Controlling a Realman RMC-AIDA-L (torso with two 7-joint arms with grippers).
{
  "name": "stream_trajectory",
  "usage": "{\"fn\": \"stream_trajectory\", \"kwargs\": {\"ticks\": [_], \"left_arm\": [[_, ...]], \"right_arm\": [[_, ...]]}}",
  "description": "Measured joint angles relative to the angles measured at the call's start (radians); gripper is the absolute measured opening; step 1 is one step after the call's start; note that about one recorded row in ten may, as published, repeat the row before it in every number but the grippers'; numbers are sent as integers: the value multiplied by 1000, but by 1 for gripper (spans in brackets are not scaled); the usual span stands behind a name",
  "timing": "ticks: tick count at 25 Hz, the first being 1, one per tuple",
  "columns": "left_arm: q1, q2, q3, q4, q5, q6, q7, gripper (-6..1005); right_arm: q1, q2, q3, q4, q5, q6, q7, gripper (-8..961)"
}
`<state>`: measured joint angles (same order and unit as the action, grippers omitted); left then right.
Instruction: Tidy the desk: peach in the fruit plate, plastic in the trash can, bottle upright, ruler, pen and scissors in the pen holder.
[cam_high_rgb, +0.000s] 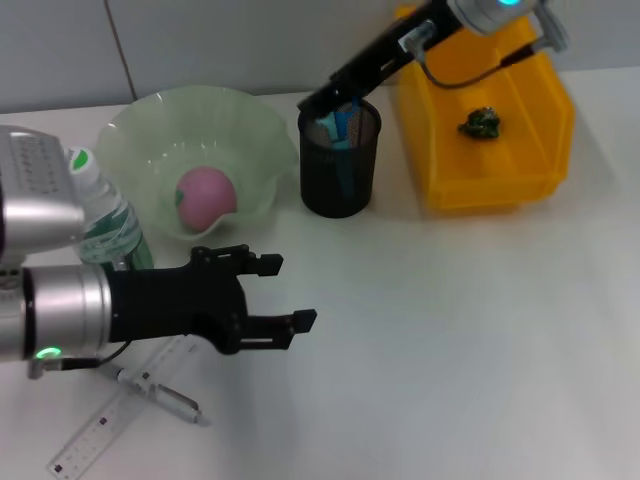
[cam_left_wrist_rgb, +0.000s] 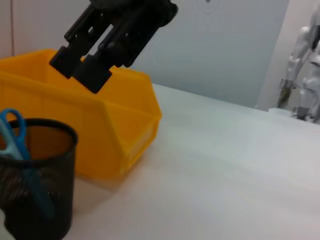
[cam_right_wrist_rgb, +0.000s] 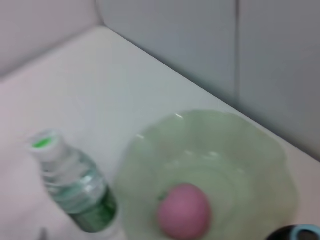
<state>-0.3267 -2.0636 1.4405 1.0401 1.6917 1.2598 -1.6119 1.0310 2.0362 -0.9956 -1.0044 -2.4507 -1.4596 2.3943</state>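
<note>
- Under the left gripper (cam_high_rgb: 285, 293), its fingers spread and empty, the ruler (cam_high_rgb: 100, 432) and pen (cam_high_rgb: 160, 392) lie partly hidden.
- Over the pen holder (cam_high_rgb: 340, 165), the right gripper (cam_high_rgb: 322, 104) hovers above the scissors (cam_high_rgb: 338, 127); its grip I cannot tell.

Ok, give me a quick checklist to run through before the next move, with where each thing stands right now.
1. Peach in the fruit plate: ok.
2. Plastic in the yellow bin: ok.
3. Bottle upright: ok, standing beside the plate.
4. Scissors in the pen holder: ok, blue handles show above the rim; the right gripper is well above that rim.
5. Ruler and pen in the holder: not ok, both lie on the desk near the robot.
6. Left gripper ready to pick: ok, open, empty, above the desk by the pen.
</note>
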Motion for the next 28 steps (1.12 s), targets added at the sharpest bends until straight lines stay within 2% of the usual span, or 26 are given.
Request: {"fn": "stream_trajectory", "kwargs": {"ticks": [6, 10, 15, 21, 23, 25, 28], "left_arm": [[2, 0, -123, -34, 1, 150, 52, 802], [-4, 1, -176, -66, 7, 201, 56, 802], [1, 4, -184, -71, 16, 209, 53, 802], [-3, 8, -194, -62, 75, 210, 20, 801], [-21, 11, -195, -21, 184, 211, -79, 801], [-23, 10, -195, -3, 212, 211, -109, 801], [-21, 3, -193, 88, 311, 215, -227, 801]], "right_arm": [[-156, -4, 5, -32, 195, -33, -144, 631], [-255, -8, 6, -27, 300, -69, -260, 631], [-310, -1, 8, 14, 329, -94, -365, 631], [-340, 2, 8, 83, 342, -98, -475, 631], [-360, 3, 8, 102, 344, -97, -523, 631], [-364, 3, 8, 105, 344, -95, -533, 631], [-379, 3, 8, 110, 345, -91, -557, 631]]}}
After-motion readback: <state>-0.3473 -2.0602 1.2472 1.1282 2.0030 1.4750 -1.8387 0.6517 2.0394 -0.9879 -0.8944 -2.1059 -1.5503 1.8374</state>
